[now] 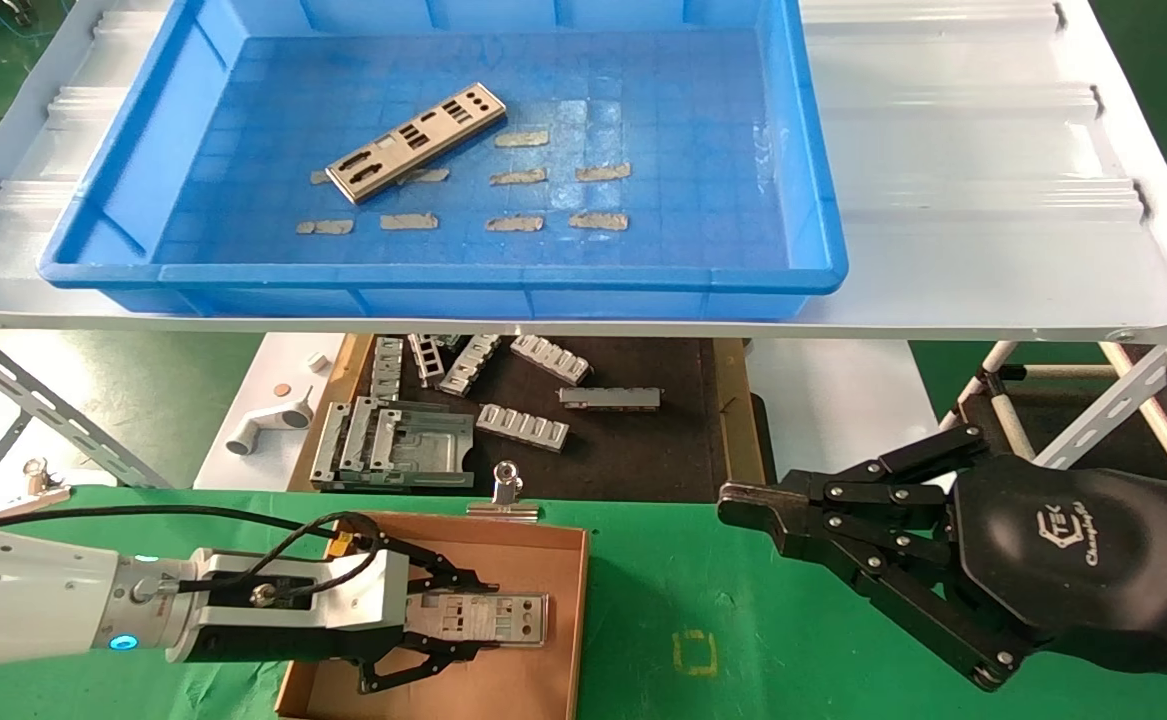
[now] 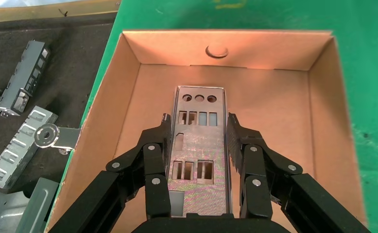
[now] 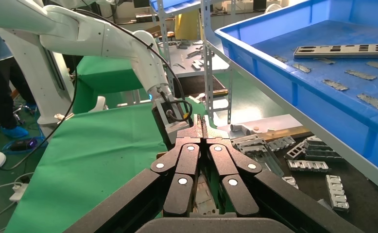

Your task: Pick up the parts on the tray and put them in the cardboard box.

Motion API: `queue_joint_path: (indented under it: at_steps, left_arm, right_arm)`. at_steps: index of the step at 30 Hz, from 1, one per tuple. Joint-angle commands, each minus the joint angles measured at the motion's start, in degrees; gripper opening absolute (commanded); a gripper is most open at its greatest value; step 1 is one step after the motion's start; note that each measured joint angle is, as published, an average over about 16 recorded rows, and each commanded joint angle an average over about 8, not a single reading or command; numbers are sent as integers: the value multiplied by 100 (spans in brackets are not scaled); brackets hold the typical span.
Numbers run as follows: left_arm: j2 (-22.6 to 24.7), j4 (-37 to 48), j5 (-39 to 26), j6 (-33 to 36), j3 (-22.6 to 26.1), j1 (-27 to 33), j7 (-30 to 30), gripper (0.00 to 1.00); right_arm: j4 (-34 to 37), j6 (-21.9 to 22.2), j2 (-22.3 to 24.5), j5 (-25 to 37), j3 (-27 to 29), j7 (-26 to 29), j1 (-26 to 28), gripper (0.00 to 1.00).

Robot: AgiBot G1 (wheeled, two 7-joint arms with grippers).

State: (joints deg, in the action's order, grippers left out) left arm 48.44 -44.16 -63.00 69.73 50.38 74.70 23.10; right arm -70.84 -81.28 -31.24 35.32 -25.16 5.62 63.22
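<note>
Inside the cardboard box (image 2: pixel 318 126), the left end effector (image 2: pixel 200 141) has its fingers part-open on either side of a part (image 2: pixel 197 145), pads touching or just off its long edges; whether they grip it I cannot tell. The plate looks flat on the box floor. Risk: if the pads drag on withdrawal, the plate could lift or skid against the wall. Another part (image 1: pixel 416 141) lies on the tray (image 1: pixel 823 250) among beige tape scraps (image 1: pixel 514 223). The right end effector (image 1: pixel 758 512) hangs closed and empty over the green worktop (image 1: pixel 743 620), beside the box. Ribbed brackets (image 1: pixel 522 426) sit behind.
</note>
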Motion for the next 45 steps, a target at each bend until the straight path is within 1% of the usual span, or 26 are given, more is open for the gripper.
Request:
queue_joint_path:
  at_steps: [1, 8, 10, 12, 13, 14, 15, 18, 20, 21, 22, 24, 38, 44, 45]
  left_arm:
    - [55, 94, -6, -27, 0, -6, 56, 0]
    - [201, 386, 20, -41, -11, -8, 178, 0]
    - [235, 462, 22, -31, -10, 1, 199, 2]
    - [268, 534, 21, -23, -8, 11, 219, 7]
    - [283, 569, 20, -19, -7, 18, 229, 13]
    - [297, 603, 20, -15, -6, 24, 239, 20]
    - [309, 633, 19, -10, -5, 31, 248, 31]
    - [338, 713, 17, 11, -3, 51, 276, 66]
    - [352, 759, 12, 19, -2, 65, 296, 86]
    - [360, 780, 9, 19, -2, 71, 303, 93]
    - [367, 799, 6, 19, -1, 77, 308, 98]
    - [378, 833, 2, 22, 1, 88, 315, 100]
    - [397, 937, 26, 137, 2, 158, 278, 100]
    - [309, 933, 242, 403, -83, 214, 123, 100]
    - [286, 929, 289, 459, -101, 223, 82, 100]
  right_arm:
    - [0, 0, 0, 0, 0, 0, 0, 0]
    - [0, 0, 0, 0, 0, 0, 0, 0]
    - [0, 0, 0, 0, 0, 0, 0, 0]
    - [0, 0, 0, 0, 0, 0, 0, 0]
    - [0, 0, 0, 0, 0, 0, 0, 0]
    - [0, 0, 0, 0, 0, 0, 0, 0]
    - [0, 0, 0, 0, 0, 0, 0, 0]
    - [0, 0, 0, 0, 0, 0, 0, 0]
    - [0, 0, 0, 0, 0, 0, 0, 0]
    - [0, 0, 0, 0, 0, 0, 0, 0]
    - [0, 0, 0, 0, 0, 0, 0, 0]
    - [0, 0, 0, 0, 0, 0, 0, 0]
    - [0, 0, 0, 0, 0, 0, 0, 0]
    - [0, 0, 0, 0, 0, 0, 0, 0]
    - [0, 0, 0, 0, 0, 0, 0, 3]
